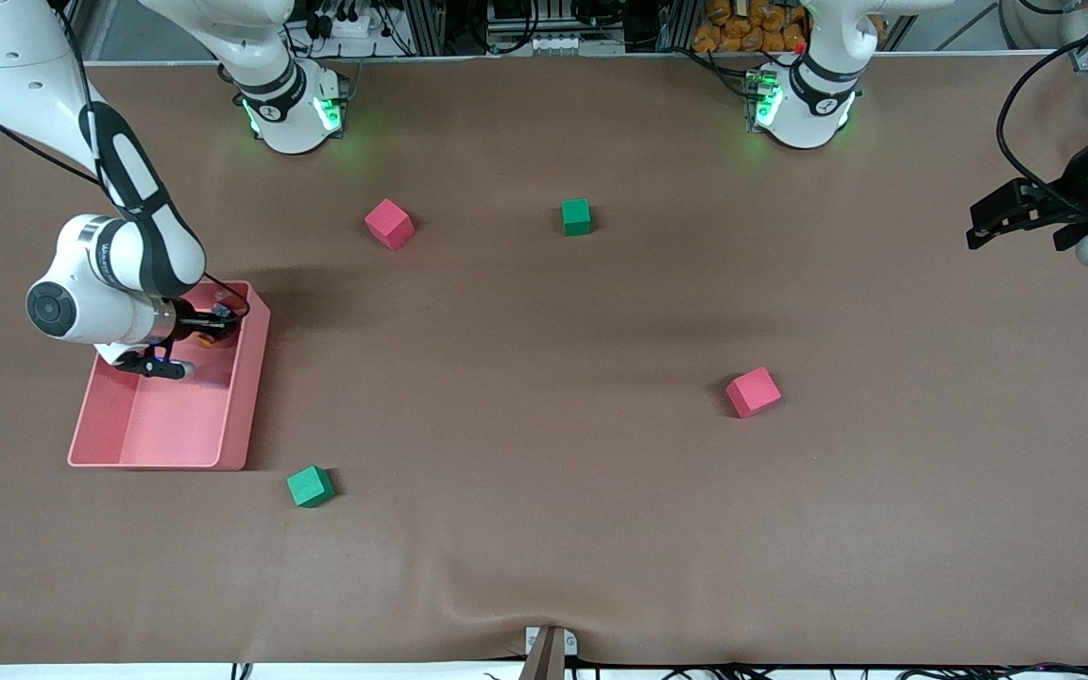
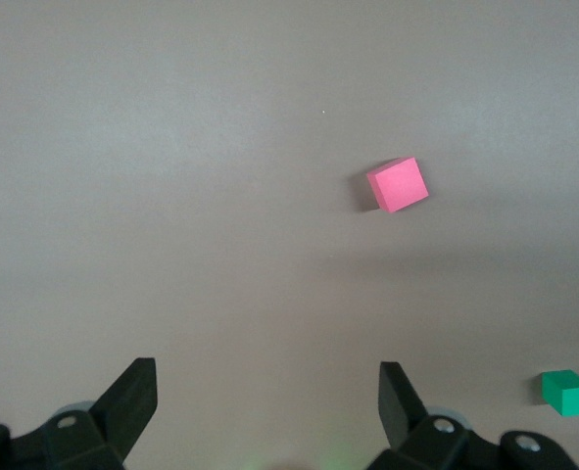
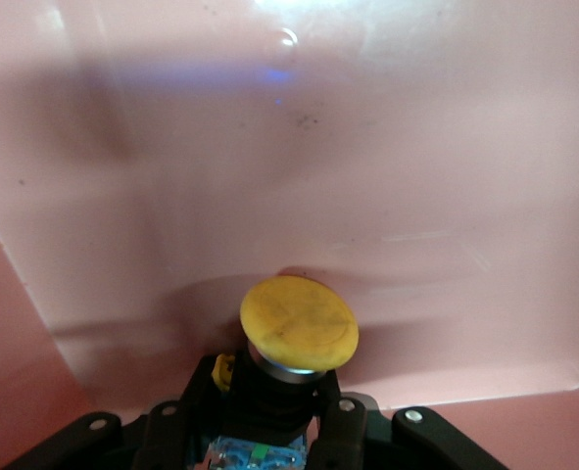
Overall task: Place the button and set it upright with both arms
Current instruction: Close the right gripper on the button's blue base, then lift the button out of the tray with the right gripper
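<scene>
Two arms are at my disposal, and only one is working at this moment. My right gripper [image 1: 209, 328] is down inside the pink tray [image 1: 237, 416] at the right arm's end of the tabletop [image 1: 544, 529], toward the tray's 12 o'clock end, and its jaws are closed on the black body of the button [image 3: 299, 333]; in the right wrist view the round orange-yellow cap pokes out past the fingertips, facing the tray wall, so I judge the button is held lying on its side, not upright. My left gripper [image 2: 265, 411] waits in the air over the left arm's end of the tabletop, jaws spread wide with nothing between them. Four foam cubes are scattered about, none of them my concern: a red cube [image 1: 388, 224] and a green cube [image 1: 576, 216] toward 12 o'clock near the bases, another red cube [image 1: 753, 392] toward 4 o'clock from centre, and another green cube [image 1: 310, 486] just off the tray's 5 o'clock corner. I judge the step in hand is a short hold of the button at the tray, grasp just made. Next I need to keep the right gripper at the tray and let go of the button there, while the left arm stays still.
</scene>
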